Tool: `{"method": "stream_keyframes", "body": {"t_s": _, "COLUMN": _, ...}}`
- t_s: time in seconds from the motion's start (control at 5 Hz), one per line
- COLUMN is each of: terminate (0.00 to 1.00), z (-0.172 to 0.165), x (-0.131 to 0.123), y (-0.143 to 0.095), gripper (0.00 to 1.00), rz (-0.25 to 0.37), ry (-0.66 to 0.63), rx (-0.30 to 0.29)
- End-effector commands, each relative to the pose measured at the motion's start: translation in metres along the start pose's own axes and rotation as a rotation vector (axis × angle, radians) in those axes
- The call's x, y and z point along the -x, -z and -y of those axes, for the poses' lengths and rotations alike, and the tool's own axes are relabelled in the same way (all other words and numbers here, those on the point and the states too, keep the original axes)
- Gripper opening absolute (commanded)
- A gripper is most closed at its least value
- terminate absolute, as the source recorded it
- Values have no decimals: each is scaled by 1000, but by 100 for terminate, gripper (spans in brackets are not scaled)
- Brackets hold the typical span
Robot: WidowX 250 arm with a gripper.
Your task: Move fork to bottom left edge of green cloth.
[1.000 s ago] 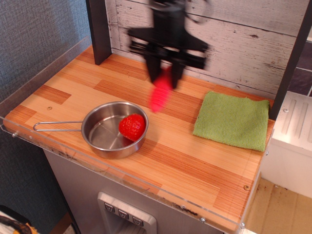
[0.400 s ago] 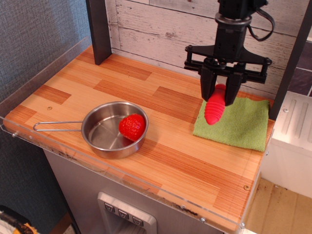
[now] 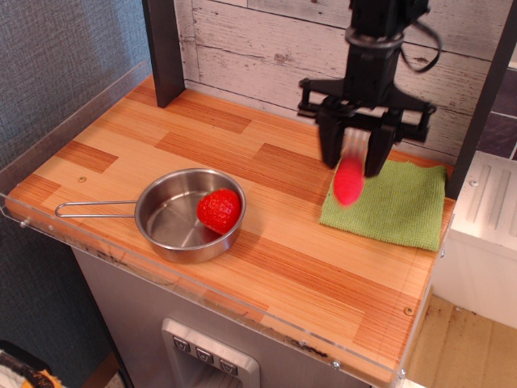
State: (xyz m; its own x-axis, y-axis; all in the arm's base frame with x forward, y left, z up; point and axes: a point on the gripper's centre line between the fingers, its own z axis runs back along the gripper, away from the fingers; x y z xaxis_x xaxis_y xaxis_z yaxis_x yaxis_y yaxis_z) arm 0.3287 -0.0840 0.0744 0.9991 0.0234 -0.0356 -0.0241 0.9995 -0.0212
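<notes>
My gripper (image 3: 352, 158) is opening to let go of the fork (image 3: 349, 179), whose red ribbed handle hangs down between the fingers; its tines are hidden inside the gripper. The handle is motion-blurred and hovers over the left part of the green cloth (image 3: 396, 202), near its left edge. The cloth lies flat at the right of the wooden counter. I cannot tell whether the handle's tip touches the cloth.
A steel pan (image 3: 187, 217) with a thin wire handle sits at the front left, with a red strawberry (image 3: 219, 211) in it. A dark post (image 3: 164, 48) stands at the back left. A clear plastic rim (image 3: 242, 311) runs along the counter's front edge.
The gripper carried the fork from the middle back of the counter rightward to above the cloth. Since the last frame it has shifted slightly left and the handle has swung.
</notes>
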Motion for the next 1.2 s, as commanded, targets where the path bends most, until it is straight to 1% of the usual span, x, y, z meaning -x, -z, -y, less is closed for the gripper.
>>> {"method": "stream_keyframes", "body": {"t_s": 0.0, "terminate": 0, "z": -13, "x": 4, "y": -20, "gripper": 100, "rz": 69, "ry": 28, "rx": 49}}
{"method": "stream_keyframes", "body": {"t_s": 0.2, "terminate": 0, "z": -63, "x": 2, "y": -48, "gripper": 100, "rz": 109, "ry": -58, "rx": 77}}
{"method": "stream_keyframes", "body": {"t_s": 0.4, "terminate": 0, "z": -112, "x": -7, "y": -60, "gripper": 100, "rz": 170, "ry": -64, "rx": 61}}
{"method": "stream_keyframes", "body": {"t_s": 0.6, "terminate": 0, "z": -140, "x": -18, "y": -54, "gripper": 100, "rz": 199, "ry": 0, "rx": 26}}
{"method": "stream_keyframes", "body": {"t_s": 0.8, "terminate": 0, "z": -143, "x": -22, "y": -47, "gripper": 100, "rz": 217, "ry": 97, "rx": 23}}
{"method": "stream_keyframes", "body": {"t_s": 1.0, "terminate": 0, "z": -151, "x": -25, "y": -40, "gripper": 100, "rz": 242, "ry": 134, "rx": 20}}
